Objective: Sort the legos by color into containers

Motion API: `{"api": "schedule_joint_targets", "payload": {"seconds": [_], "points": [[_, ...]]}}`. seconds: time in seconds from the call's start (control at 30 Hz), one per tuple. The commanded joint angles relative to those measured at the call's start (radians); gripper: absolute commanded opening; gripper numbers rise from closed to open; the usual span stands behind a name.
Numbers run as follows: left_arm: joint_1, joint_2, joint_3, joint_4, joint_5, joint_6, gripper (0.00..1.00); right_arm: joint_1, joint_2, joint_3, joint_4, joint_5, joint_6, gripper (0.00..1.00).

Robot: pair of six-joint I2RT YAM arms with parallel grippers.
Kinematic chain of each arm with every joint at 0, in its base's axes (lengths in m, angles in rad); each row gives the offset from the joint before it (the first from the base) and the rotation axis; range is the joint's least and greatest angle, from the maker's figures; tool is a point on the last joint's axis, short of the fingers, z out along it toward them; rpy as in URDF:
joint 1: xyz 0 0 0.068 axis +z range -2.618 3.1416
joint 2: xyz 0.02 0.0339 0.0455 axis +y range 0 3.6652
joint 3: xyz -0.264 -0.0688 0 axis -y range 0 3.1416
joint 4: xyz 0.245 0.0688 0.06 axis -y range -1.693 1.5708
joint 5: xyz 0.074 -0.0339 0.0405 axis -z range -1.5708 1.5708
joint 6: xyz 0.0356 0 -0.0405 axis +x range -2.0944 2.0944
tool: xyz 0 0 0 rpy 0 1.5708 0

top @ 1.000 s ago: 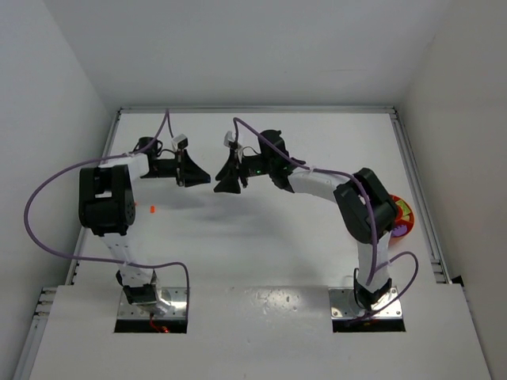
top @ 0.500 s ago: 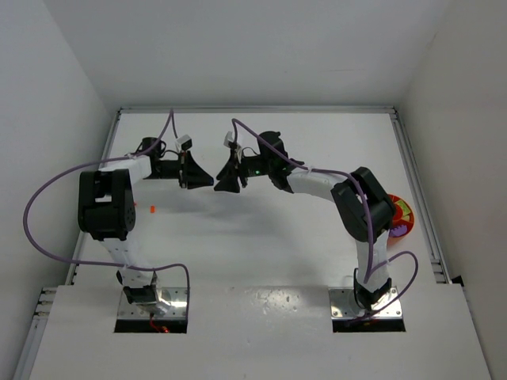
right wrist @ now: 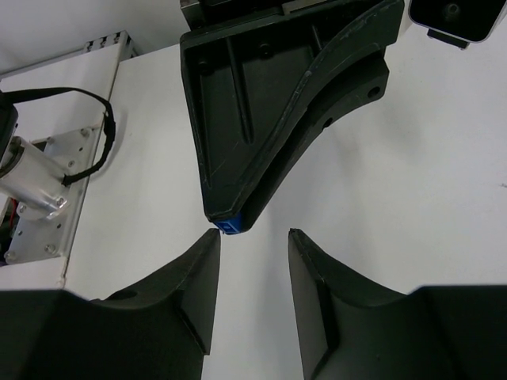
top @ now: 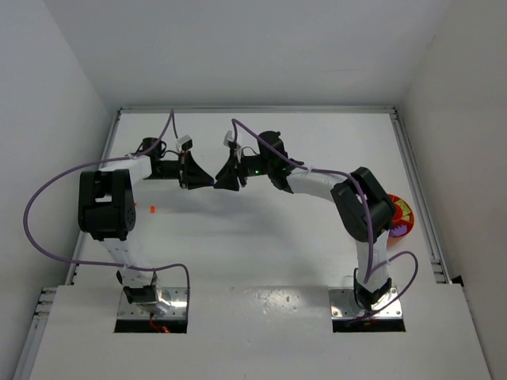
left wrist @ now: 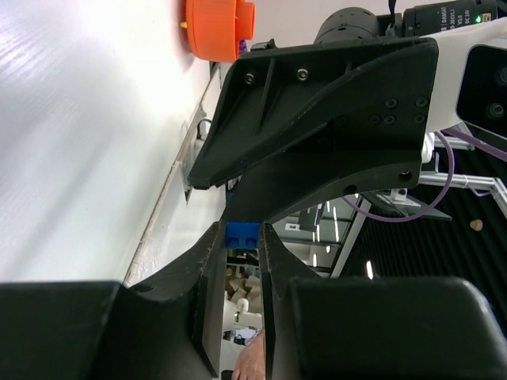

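My left hand (top: 204,182) clamped on blue lego (left wrist: 242,235), above bench (top: 261,237). My right hand (right wrist: 253,235) faced it tip to tip, fingers apart, one fingertip just beside the lego.

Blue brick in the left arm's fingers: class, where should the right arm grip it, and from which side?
Grip the short end of the blue brick poking out past the fingers of the left gripper; the rest is covered. Bring the right gripper in head-on, likely shifted, since the brick sits beside one finger, not centred.
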Motion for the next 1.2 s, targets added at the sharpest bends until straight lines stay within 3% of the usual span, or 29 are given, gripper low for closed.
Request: {"api": "schedule_joint_targets", "payload": {"seconds": [0.0,0.7,0.97,1.0,1.17], "points": [[-0.008,-0.006,-0.003,0.013,0.149,0.011,0.12,0.015,-0.049,0.025,0.071,-0.031,-0.029,0.4],[-0.018,0.04,0.006,0.013,0.14,0.02,0.1,0.033,-0.086,0.017,0.091,-0.04,-0.047,0.33],[-0.018,0.04,0.006,0.013,0.129,0.02,0.1,0.033,-0.095,0.017,0.08,-0.04,-0.057,0.2],[-0.018,0.04,-0.003,0.013,0.117,0.029,0.11,0.033,-0.095,0.017,0.08,-0.04,-0.057,0.18],[-0.018,0.049,-0.003,0.022,0.096,0.029,0.38,0.033,-0.095,0.008,0.08,-0.02,-0.044,0.04]]}}
